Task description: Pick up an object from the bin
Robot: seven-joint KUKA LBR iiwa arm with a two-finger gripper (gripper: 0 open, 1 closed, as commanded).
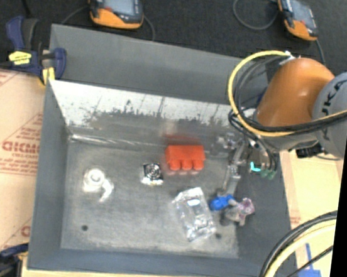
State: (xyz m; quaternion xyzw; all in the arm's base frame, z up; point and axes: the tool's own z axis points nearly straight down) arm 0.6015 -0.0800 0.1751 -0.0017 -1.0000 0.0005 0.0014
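Gripper low at right of bin (pixel 138 67), small blue piece at its tip, whether it is open or closed cannot be told

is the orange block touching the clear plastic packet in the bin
Apart. The camera view shows a strip of bare bin floor between the orange block and the clear plastic packet.

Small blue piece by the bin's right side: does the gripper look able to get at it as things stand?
Can't tell. The blue piece is at the gripper's tip and nothing covers it, but the state of the gripper cannot be made out, and the clear plastic packet and a purple-and-dark thing lie close beside it.
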